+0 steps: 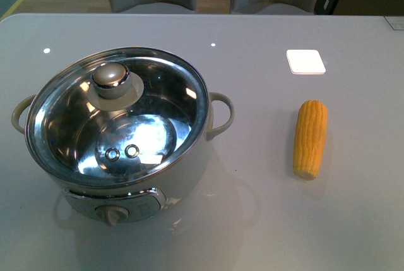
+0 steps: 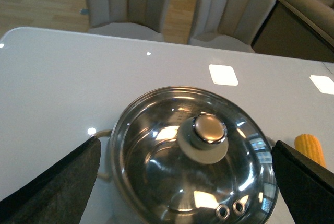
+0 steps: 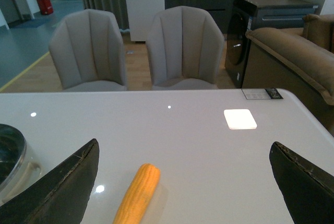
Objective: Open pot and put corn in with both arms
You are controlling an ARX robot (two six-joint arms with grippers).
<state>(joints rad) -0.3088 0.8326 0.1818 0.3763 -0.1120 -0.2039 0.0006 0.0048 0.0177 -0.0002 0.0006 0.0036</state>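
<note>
Pot sits left of centre in the front view, glass lid on. Corn lies at right on the desk, well apart from it. Both claws are wide: left claw frames the knob, right claw frames the cob. Risks, we reckon: the knob's small & rounded, so an off-centre grip could slip or tilt the lid, and the cob may roll if nudged. There's too little bare desk btwn pot & corn for the lid. The far edge is well back.
</note>
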